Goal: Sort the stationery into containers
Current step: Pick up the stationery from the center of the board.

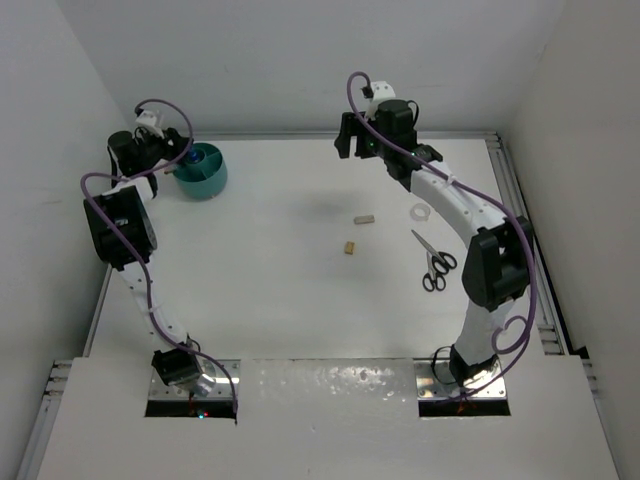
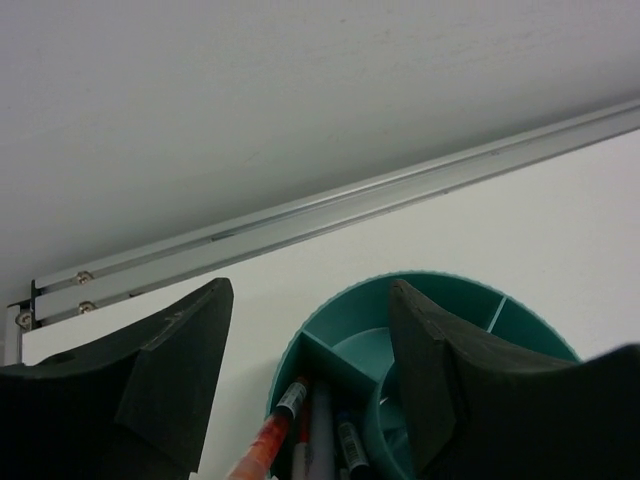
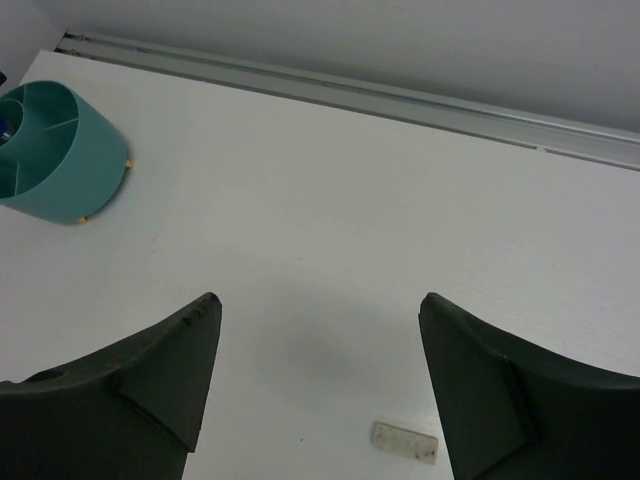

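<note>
Several pens [image 2: 320,428] upright in tub [image 2: 440,281] at table's [image 1: 300,310] ten o'clock; left gripper [image 2: 310,310] released above them, right gripper [image 3: 320,310] spread, empty; crooked lift may snag pens, tipping tub.

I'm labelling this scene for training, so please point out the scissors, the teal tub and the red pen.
scissors [image 1: 430,256], overhead view, where the blades meet the handles.
teal tub [image 3: 75,175], right wrist view, on its outer wall.
red pen [image 2: 262,448], left wrist view, on the red barrel below its tip.
</note>
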Robot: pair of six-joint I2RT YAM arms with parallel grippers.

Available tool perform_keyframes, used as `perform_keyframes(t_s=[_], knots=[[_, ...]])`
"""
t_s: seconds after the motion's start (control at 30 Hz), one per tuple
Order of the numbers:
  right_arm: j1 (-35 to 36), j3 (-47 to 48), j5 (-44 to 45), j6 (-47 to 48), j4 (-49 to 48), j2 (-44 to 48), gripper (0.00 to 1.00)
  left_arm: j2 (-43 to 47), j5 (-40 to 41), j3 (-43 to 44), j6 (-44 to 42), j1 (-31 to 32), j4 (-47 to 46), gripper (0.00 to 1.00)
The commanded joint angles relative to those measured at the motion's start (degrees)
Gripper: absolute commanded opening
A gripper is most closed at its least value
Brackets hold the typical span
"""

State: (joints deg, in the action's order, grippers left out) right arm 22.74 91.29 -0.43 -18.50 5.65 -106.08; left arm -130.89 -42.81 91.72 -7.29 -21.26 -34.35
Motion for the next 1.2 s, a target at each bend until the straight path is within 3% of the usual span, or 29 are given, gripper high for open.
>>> perform_keyframes(t_s=[0.0,0.27,0.43,0.6,0.7,0.8,0.97,1.17], knots=[[0.46,-1.02,-0.19,0.92,-3.71,3.60,0.79,4.77,1.14,3.90,2.63,-0.28,-1.08,0.61],[0.55,-4.63,0.07,2.59,-2.14,6.67,0.80,11.53,1.41,2.68,-0.71,-0.10,5.69,0.66],[0.29,-4.01,4.02,4.00,4.61,7.29,0.80,16.44,2.55,2.85,-2.11,1.47,7.63,0.66],[-1.90,-4.36,6.31,1.19,13.41,9.05,0.81,23.29,9.13,0.83,-1.50,4.20,7.19,0.66],[-3.84,-7.17,6.23,-0.74,16.92,11.24,0.80,28.03,12.57,-0.22,-1.76,8.15,11.13,0.66],[-4.90,-13.05,6.40,-2.06,17.38,13.70,0.72,33.13,13.71,-3.91,-0.89,13.68,14.83,0.66],[-5.07,-21.14,9.98,-7.06,21.33,18.97,0.70,39.57,15.02,-13.39,0.52,26.07,22.47,0.66],[-8.41,-32.30,13.34,-16.47,20.98,27.94,0.76,37.12,29.49,-16.76,8.94,44.26,38.03,0.61]])
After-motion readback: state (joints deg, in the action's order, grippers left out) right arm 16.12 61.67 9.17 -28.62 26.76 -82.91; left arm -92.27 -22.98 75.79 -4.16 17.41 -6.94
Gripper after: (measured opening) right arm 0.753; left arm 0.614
